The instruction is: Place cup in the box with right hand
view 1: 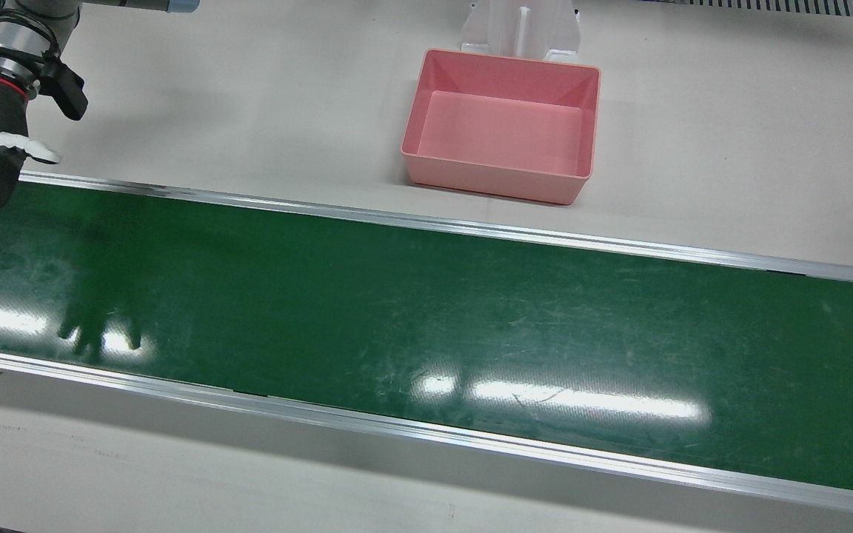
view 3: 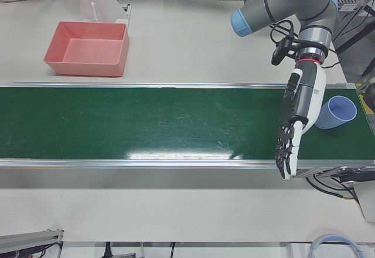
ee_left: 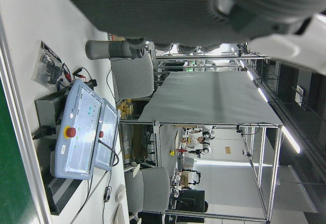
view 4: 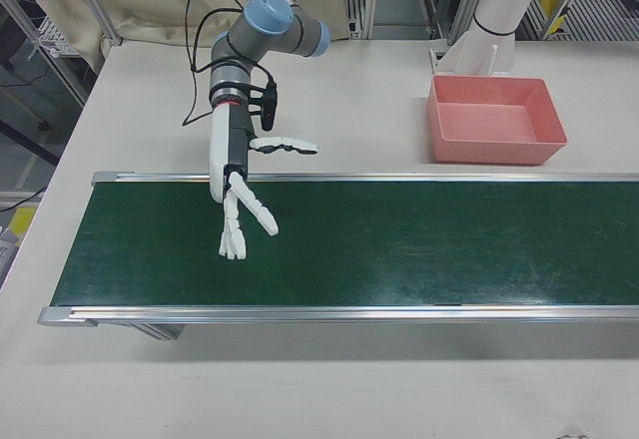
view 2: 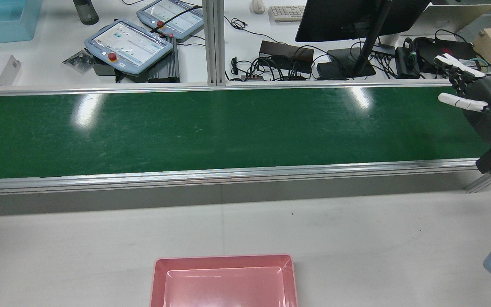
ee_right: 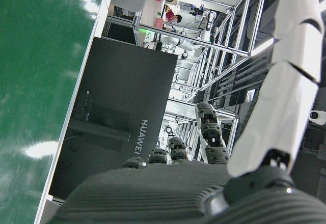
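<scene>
Since the green conveyor belt (view 1: 426,333) runs nearest me, I start there. The right hand (view 4: 240,195) hovers over one end of it, palm down, fingers (view 4: 233,239) spread wide and holding nothing.

The light blue plastic cup (view 3: 337,112) sits at the opposite end of the belt, well apart from the right hand. It is just beside the left hand (view 3: 296,123), which partly hides it. The cup is upright. The left hand is held nearly level with its fingers extended, gripping nothing.

Beyond the belt, on the white bench (view 1: 730,148), the pink rectangular plastic box (view 1: 500,126) stands empty.

My read is that the step in hand is reach and grasp, with no contact made yet. To do it well I'd:
- keep the right fingers open;
- either let the belt bring the cup over or travel along the belt to it;
- come at it from the side and wrap the wall, not the rim;
- keep clear of the left hand.

A thin cup may squash or skid, so I'd close gently.
</scene>
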Tool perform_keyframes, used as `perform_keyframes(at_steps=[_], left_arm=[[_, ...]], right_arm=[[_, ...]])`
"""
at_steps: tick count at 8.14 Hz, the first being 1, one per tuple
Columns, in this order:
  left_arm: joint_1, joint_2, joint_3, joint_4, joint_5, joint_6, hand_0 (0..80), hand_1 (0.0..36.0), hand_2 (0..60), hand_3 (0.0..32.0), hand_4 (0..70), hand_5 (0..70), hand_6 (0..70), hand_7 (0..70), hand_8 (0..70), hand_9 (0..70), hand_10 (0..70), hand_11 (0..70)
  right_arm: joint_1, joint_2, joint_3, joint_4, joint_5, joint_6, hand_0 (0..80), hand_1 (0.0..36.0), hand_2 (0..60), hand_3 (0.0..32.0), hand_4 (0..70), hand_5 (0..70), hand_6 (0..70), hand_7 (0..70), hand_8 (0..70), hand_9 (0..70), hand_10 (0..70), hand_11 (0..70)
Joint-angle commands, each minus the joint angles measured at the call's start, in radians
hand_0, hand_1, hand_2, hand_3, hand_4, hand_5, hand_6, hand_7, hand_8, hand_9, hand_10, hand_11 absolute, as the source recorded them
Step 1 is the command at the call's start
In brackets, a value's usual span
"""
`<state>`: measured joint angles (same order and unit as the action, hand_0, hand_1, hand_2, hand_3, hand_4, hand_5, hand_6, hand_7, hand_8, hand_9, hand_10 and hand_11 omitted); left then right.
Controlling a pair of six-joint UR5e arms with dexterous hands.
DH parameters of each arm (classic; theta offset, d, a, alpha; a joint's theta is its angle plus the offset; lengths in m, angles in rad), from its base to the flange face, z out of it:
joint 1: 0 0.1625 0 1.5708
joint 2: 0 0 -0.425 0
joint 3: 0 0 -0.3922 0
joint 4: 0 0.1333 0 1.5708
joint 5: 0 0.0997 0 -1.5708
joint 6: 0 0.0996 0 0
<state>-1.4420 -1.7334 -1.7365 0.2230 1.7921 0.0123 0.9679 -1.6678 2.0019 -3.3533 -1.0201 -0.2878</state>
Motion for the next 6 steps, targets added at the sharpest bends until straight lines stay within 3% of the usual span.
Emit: perform_keyframes(at_steps=[1, 6], left_arm=[[0.0, 0.0, 0.0, 0.001, 0.0, 0.0, 0.0, 0.0, 0.0, 0.0, 0.0, 0.0, 0.0, 0.0, 0.0, 0.0, 0.0, 0.0], [0.0, 0.0, -0.002, 0.001, 0.001, 0.0, 0.0, 0.0, 0.0, 0.0, 0.0, 0.0, 0.0, 0.0, 0.0, 0.0, 0.0, 0.0]], right_arm=[[0.003, -0.001, -0.008, 0.0, 0.0, -0.001, 46.8, 14.1, 7.4, 0.0, 3.8, 3.7, 3.9, 10.7, 2.0, 5.8, 0.0, 1.2], [0.032, 0.01, 0.008, -0.003, -0.003, -0.007, 46.0, 14.3, 12.5, 0.0, 4.3, 3.5, 3.9, 11.2, 1.9, 5.8, 0.0, 1.0]])
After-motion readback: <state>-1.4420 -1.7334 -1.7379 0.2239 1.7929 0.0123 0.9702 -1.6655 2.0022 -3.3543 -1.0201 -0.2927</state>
